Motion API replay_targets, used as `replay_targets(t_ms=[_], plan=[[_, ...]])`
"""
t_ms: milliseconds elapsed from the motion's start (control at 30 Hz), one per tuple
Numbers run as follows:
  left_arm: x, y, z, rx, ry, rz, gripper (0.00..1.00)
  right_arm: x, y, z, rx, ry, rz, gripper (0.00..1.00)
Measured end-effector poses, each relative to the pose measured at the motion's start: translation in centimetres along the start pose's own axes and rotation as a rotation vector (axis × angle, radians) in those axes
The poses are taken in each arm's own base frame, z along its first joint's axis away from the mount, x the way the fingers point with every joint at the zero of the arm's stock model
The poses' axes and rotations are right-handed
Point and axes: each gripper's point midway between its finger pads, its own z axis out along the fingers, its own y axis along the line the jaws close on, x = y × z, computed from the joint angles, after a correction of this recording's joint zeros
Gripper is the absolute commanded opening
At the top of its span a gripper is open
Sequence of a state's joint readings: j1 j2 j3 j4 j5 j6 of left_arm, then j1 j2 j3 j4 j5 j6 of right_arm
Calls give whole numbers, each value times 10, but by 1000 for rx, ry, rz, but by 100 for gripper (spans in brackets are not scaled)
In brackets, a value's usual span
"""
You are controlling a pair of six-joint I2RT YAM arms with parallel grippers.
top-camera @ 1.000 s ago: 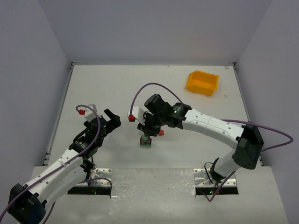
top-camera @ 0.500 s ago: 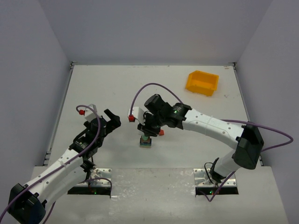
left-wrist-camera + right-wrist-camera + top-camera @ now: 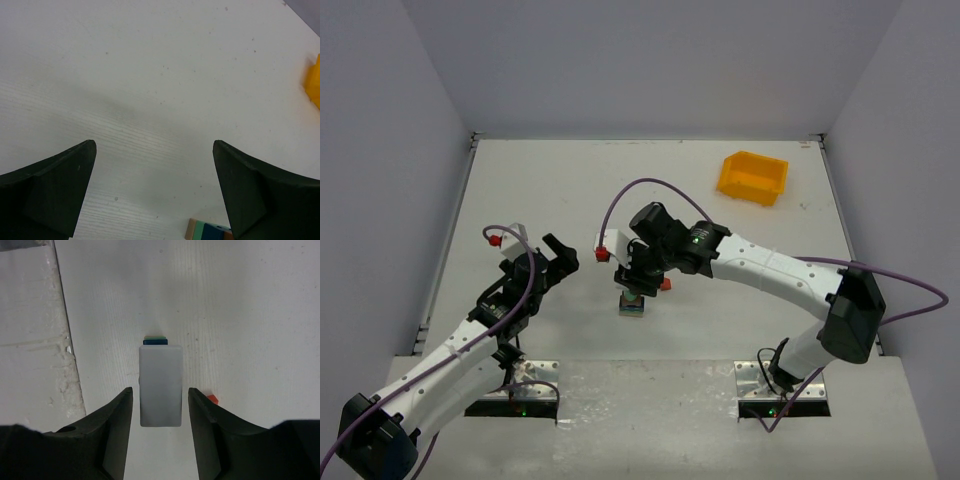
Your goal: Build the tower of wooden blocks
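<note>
The wood block tower [image 3: 632,308] stands on the table near the middle front. In the right wrist view its top is a pale grey block [image 3: 160,382], with blue and green edges [image 3: 155,340] showing beyond it. My right gripper [image 3: 160,390] is open and straddles the grey block, with a gap on each side; in the top view it [image 3: 634,290] sits right over the tower. A small red block [image 3: 212,399] lies on the table beside it [image 3: 665,284]. My left gripper [image 3: 560,256] is open and empty, to the left of the tower, whose tan, green and blue corner [image 3: 207,231] shows in its view.
A yellow plastic bin [image 3: 752,176] stands at the back right, and its edge shows in the left wrist view [image 3: 314,82]. A purple cable loops above the right arm. The mounting plate's rough edge [image 3: 65,347] lies in front of the tower.
My right gripper has opened slightly over the tower top. The left arm has not moved.
</note>
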State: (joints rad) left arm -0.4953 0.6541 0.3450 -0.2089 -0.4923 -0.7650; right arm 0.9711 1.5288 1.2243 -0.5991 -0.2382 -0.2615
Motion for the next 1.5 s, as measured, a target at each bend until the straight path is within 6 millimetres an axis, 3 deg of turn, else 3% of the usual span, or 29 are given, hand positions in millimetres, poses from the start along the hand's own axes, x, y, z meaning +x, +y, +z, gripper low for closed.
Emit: replay_targets(t_ms=[33, 133, 200, 433, 600, 733, 1000, 1167, 1300, 1500], plan=[[0, 0, 0, 0, 0, 0, 100, 0, 0, 0, 0, 0, 0, 57], [0, 0, 0, 0, 0, 0, 100, 0, 0, 0, 2, 1, 1, 74], [0, 0, 0, 0, 0, 0, 100, 0, -2, 0, 10, 0, 2, 97], [-2, -1, -1, 6, -6, -5, 100, -16, -6, -16, 54, -63, -16, 99], [-3, -1, -2, 9, -9, -10, 100, -35, -8, -45, 115, -164, -39, 99], [-4, -1, -4, 13, -13, -13, 100, -37, -13, -70, 212, -240, -14, 99], [-7, -3, -6, 22, -22, -31, 100, 8, -47, -105, 494, -264, 289, 99], [-7, -3, -6, 21, -21, -39, 100, 64, -83, -115, 644, -249, 575, 99], [-6, -3, -6, 18, -20, -40, 100, 110, -92, -100, 682, -157, 750, 99], [-5, -1, -5, 7, -17, -38, 100, 138, -91, -53, 625, -4, 871, 96]])
